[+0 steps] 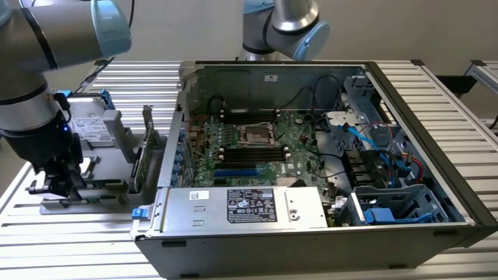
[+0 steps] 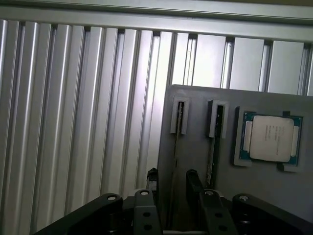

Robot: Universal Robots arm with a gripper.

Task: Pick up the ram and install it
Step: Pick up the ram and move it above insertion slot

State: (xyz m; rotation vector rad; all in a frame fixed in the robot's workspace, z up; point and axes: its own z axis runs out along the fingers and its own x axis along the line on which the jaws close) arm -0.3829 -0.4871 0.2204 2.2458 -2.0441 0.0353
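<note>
Gripper (image 2: 172,177) hangs open, its fingers (image 2: 152,178) straddling the ram (image 2: 175,147), which stands on edge in a grey holder (image 2: 195,105). Probably light, stiff and fragile; best pinched gently across its flat faces.

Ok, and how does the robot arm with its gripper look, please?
The arm is a thick silver-grey tube with a black ring and rounded light-blue joint caps. Its wrist part is black, with a small blue light. The gripper is black, with two narrow fingers and round bolt heads.
</note>
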